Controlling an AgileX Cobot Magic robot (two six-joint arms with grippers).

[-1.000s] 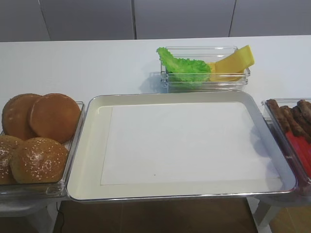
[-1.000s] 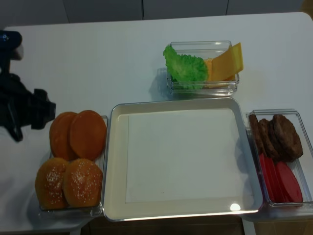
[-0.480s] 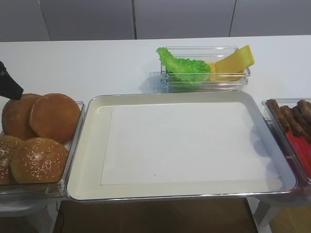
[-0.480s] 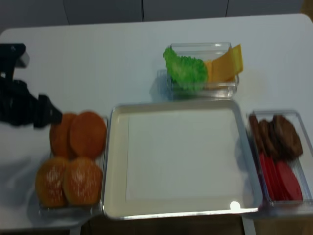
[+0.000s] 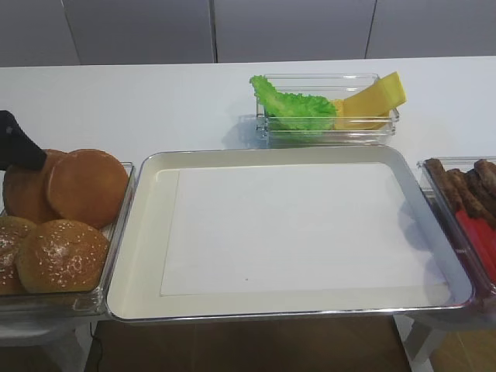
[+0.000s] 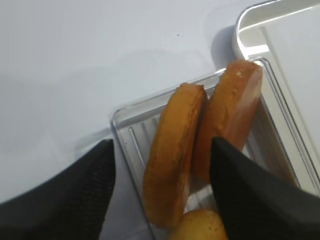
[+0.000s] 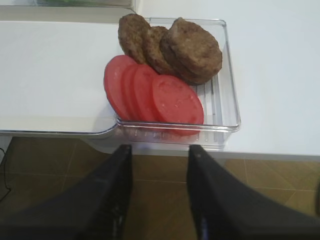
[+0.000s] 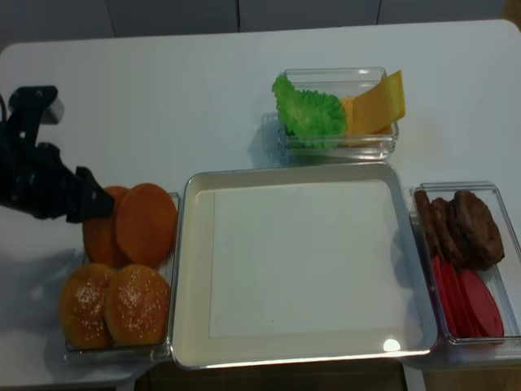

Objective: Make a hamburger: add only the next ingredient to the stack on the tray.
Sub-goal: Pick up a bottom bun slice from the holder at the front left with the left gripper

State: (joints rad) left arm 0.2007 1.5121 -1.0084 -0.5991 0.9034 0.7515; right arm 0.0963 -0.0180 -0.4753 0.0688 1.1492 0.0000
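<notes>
Two flat smooth bun halves stand on edge in a clear bin [image 6: 125,135] left of the tray. The outer bun half [image 6: 172,155] [image 8: 98,236] [image 5: 23,194] leans against the inner one [image 6: 232,117] [image 8: 146,224] [image 5: 87,186]. My left gripper [image 6: 162,145] [image 8: 89,204] [image 5: 19,151] is open and straddles the outer bun half, its fingers apart from the crust. The silver tray [image 5: 143,256] [image 8: 191,269] holds only its white paper sheet. My right gripper [image 7: 161,150] hangs open and empty below the table's front edge.
Two sesame-seeded buns [image 5: 62,256] [image 8: 114,301] fill the near end of the bun bin. A bin with lettuce [image 5: 294,108] and cheese [image 5: 372,97] stands behind the tray. Right of the tray, a bin holds patties [image 7: 192,47] and tomato slices [image 7: 150,90].
My left gripper has come in from the left and dropped over the flat bun halves. Nothing else has moved.
</notes>
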